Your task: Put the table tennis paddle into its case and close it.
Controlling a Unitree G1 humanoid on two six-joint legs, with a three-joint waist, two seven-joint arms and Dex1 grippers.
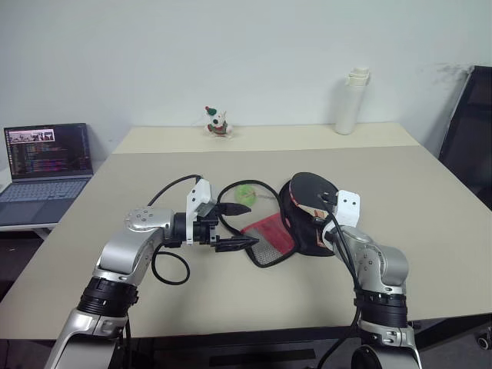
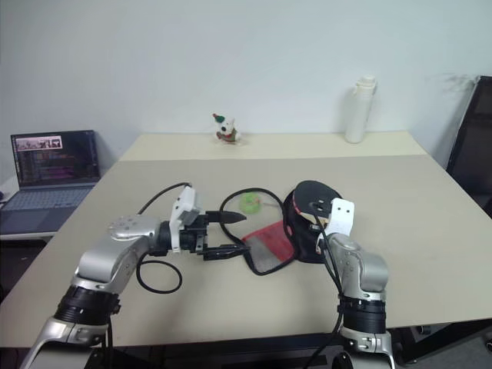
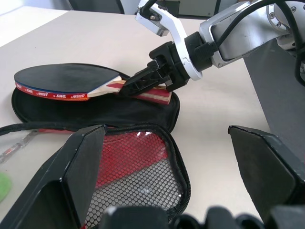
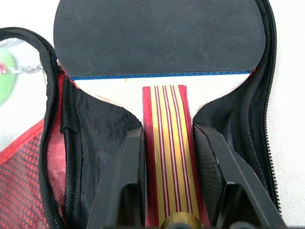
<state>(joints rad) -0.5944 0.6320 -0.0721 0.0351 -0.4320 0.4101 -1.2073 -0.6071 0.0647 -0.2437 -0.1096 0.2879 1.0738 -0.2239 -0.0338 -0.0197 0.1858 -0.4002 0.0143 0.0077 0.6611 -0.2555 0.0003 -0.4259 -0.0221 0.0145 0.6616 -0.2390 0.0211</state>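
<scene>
Beige table (image 1: 430, 231); laptop (image 1: 46, 165), apparently on side desk.

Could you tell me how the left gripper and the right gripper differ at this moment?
The right gripper is shut on the striped handle of the table tennis paddle, while the left gripper is open and holds nothing. The right gripper reaches into the open half of the case, where the paddle sits; the left gripper hovers beside the case's red mesh flap. Both have two black fingers and work over the table.
</scene>
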